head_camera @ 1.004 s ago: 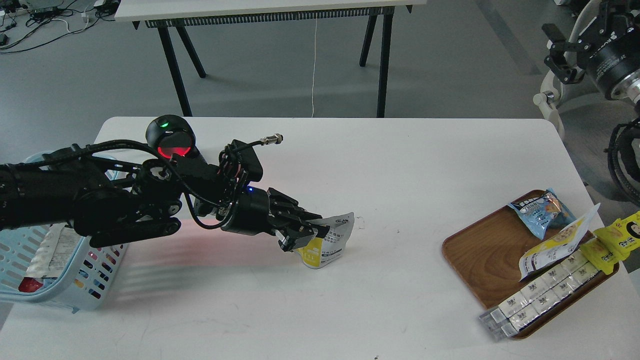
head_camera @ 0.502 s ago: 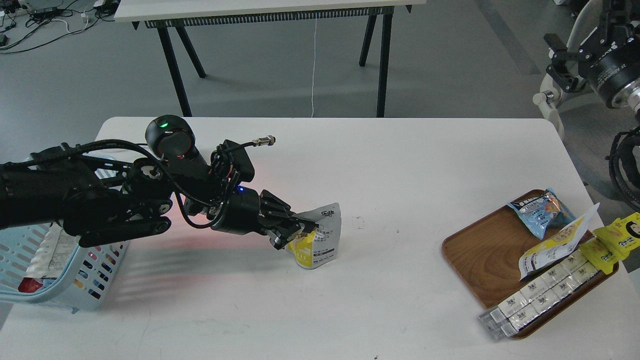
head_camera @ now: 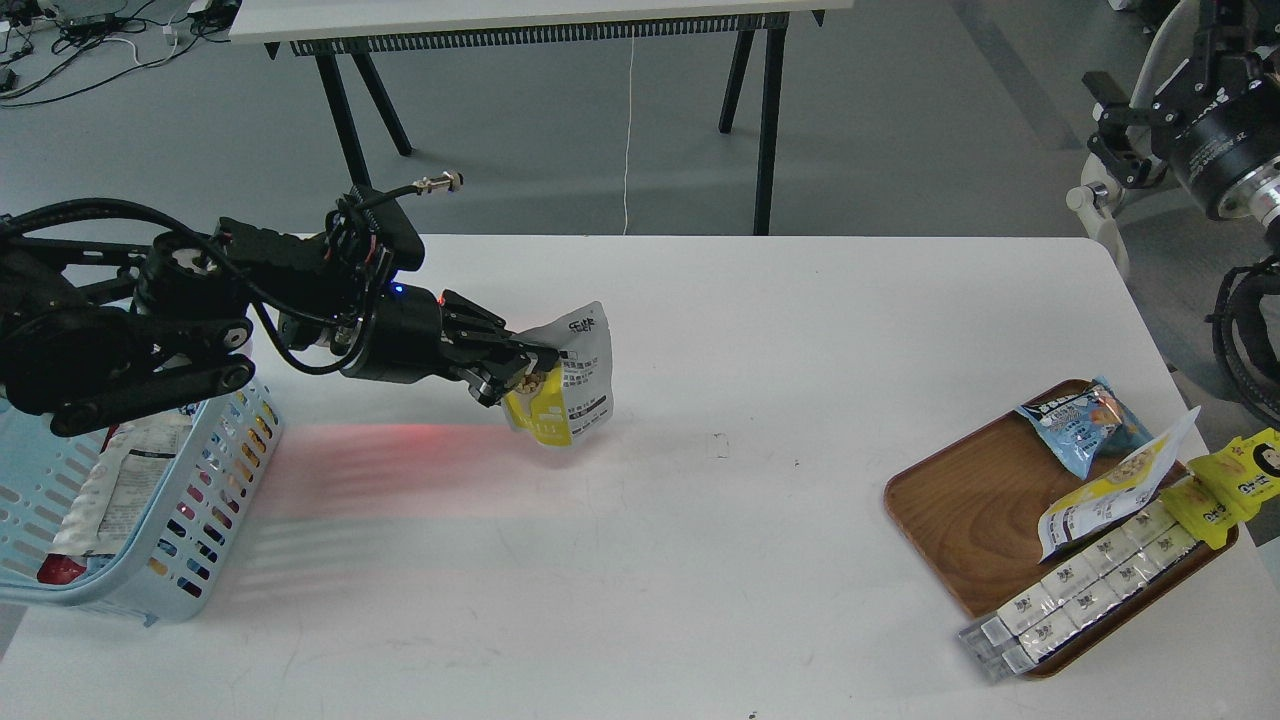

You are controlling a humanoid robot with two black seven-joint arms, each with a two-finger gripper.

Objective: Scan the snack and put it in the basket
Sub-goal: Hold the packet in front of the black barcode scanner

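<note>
My left gripper (head_camera: pixel 522 368) is shut on the snack (head_camera: pixel 565 385), a small pouch with a yellow front and a white printed back. It holds the pouch in the air above the left middle of the white table (head_camera: pixel 700 560). The light blue basket (head_camera: pixel 215 500) stands at the table's left edge, left of the pouch and partly under my left arm. My right gripper (head_camera: pixel 1130 120) is up at the far right, off the table; its fingers are open.
A red glow (head_camera: pixel 400 440) lies on the table below the left arm. The basket holds a white packet (head_camera: pixel 120 490). A brown wooden tray (head_camera: pixel 960 510) at the right holds a blue packet (head_camera: pixel 1085 420), a yellow-white pouch (head_camera: pixel 1110 495), a bright yellow packet (head_camera: pixel 1240 480) and white strip packs (head_camera: pixel 1080 585).
My left gripper has lifted the snack off the table and carried it left and farther back, toward the basket. The scanner head with its red and green lights no longer shows.
</note>
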